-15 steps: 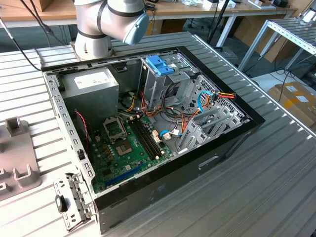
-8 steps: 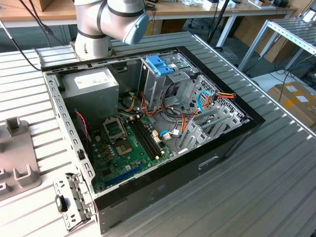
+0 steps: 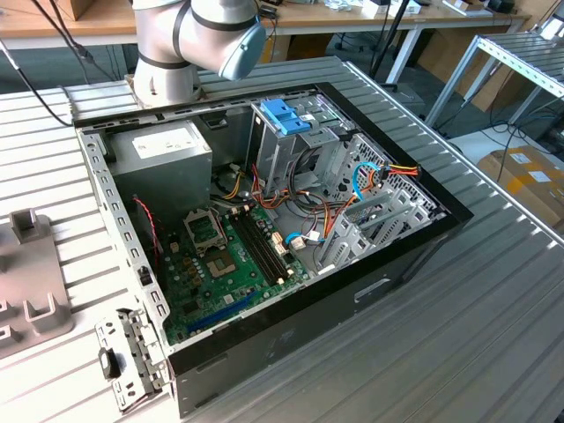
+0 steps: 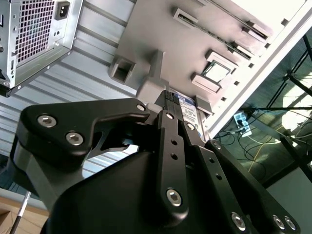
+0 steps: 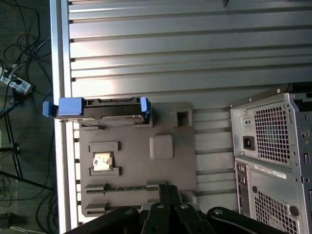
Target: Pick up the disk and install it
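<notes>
Grey-silver metal disk (image 5: 95,109) in its bright blue plastic frame stands on edge in the grey plastic fixture tray (image 5: 183,161), well ahead of our black gripper (image 5: 168,191), whose 2 fingers sit together, empty. We reckon it's stiff, heavyish and shock-sensitive, so grab the flat faces.

The black gripper (image 4: 179,113) masks most of the blue-framed silver hard disk (image 4: 186,103) in the second wrist view, its label too small to read. In the exterior view, the grey plastic fixture tray (image 3: 22,280) is cropped at nine o'clock.
</notes>
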{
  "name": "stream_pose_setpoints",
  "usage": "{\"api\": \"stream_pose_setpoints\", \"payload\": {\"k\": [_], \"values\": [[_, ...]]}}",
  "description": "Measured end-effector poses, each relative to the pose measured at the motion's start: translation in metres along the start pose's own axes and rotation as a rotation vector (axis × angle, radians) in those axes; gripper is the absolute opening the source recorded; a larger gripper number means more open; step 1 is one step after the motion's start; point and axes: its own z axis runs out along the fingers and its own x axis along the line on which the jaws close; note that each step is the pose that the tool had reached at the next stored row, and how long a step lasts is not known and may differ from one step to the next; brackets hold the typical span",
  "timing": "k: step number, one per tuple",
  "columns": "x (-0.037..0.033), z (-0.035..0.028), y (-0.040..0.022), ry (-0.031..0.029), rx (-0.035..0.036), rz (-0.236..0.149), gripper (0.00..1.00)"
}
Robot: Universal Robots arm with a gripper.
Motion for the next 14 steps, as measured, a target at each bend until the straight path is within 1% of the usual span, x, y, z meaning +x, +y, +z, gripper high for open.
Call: {"api": "stream_pose_setpoints", "payload": {"k": [10, 14], "values": [[0.006, -0.0001, -0.0005, 0.0, 0.0, 0.0, 0.11], [0.0093, -0.0002, -0.0007, -0.0001, 0.0, 0.0, 0.11]]}}
